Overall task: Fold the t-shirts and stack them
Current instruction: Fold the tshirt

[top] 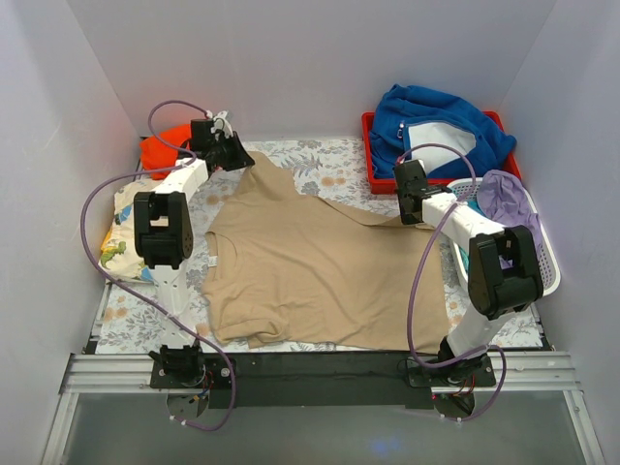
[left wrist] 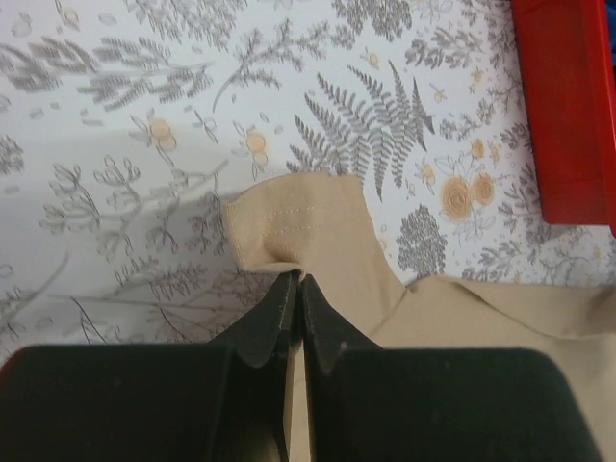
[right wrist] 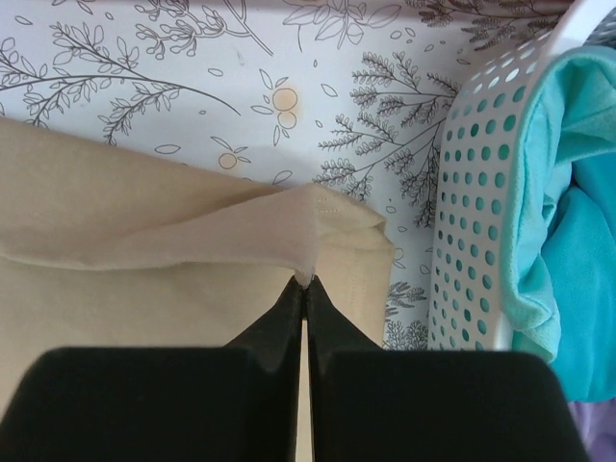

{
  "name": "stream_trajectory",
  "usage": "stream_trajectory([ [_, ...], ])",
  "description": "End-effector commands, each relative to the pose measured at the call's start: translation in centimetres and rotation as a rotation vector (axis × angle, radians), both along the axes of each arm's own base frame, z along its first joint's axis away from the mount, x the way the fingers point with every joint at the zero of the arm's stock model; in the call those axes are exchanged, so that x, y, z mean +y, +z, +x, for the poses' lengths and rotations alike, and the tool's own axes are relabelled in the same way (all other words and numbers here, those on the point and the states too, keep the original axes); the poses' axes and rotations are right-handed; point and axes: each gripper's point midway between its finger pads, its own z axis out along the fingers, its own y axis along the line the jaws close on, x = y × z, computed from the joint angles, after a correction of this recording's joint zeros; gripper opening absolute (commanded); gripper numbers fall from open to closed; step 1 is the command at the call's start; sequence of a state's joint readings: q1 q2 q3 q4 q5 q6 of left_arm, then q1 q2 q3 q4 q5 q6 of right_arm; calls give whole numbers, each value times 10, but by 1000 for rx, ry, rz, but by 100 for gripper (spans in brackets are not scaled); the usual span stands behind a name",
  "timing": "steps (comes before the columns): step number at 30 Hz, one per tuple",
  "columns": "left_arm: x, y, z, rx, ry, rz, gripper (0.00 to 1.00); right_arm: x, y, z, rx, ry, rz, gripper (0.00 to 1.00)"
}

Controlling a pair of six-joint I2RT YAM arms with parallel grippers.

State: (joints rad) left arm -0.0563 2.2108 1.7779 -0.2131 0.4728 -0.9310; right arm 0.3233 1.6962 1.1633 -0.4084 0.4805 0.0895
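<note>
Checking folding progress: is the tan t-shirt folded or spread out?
Spread out: the tan t-shirt lies open across the table, with only two far corners pinched.

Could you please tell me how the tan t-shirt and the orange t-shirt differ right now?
The tan t-shirt lies spread out across the middle of the table; the orange t-shirt sits bunched in the far left corner. The tan t-shirt is pinched at two corners, by the left end effector and the right end effector; nothing touches the orange t-shirt. Both look plain and single-coloured.
</note>
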Motion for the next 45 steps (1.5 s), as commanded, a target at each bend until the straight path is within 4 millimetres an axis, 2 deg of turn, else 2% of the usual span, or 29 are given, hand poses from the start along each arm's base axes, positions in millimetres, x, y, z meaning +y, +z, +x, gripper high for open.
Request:
stream_trajectory([
  [1, -9, 47, -25, -42, -46, -61, 0, -1, 19, -6, -24, -25, 35, 1],
  [7, -7, 40, -65, 10, -33, -66, 0, -9, 24, -21, -29, -64, 39, 1],
  [9, -6, 44, -77, 6, -33, -65, 0, -15, 19, -27, -19, -90, 31, 1],
  [14, 3, 57, -94, -43, -7, -23, 0, -35, 13, -32, -8, -161, -9, 1],
  [20, 20, 67, -99, -96, 42, 36, 0, -53, 13, -22, -17, -219, -26, 1],
  [25, 15, 72, -111, -90, 10, 7, 0, -56, 14, -19, -13, -212, -22, 1],
  [28, 15, 67, -123, -46, 18, -5, 0, -56, 13, -22, -7, -208, -14, 1],
  [30, 16, 52, -138, 13, 24, -1, 0, -57, 9, -27, 4, -210, -21, 1],
  [31, 16, 59, -144, -3, 24, 0, 0, -58, 9, -28, 5, -212, -23, 1],
  [34, 21, 58, -165, -6, 39, 12, 0, -59, 4, -32, 20, -214, -20, 1],
  [38, 24, 56, -182, -5, 43, 29, 0, -58, -2, -37, 45, -203, -15, 1],
  [41, 28, 47, -192, 21, 67, 46, 0, -56, -7, -44, 70, -200, -6, 1],
  [43, 28, 51, -198, 20, 75, 36, 0, -57, -12, -51, 85, -201, -3, 1],
  [44, 28, 43, -205, 40, 73, 34, 0, -57, -14, -53, 88, -201, -2, 1],
  [45, 28, 44, -208, 34, 78, 30, 0, -57, -15, -54, 92, -201, -3, 1],
])
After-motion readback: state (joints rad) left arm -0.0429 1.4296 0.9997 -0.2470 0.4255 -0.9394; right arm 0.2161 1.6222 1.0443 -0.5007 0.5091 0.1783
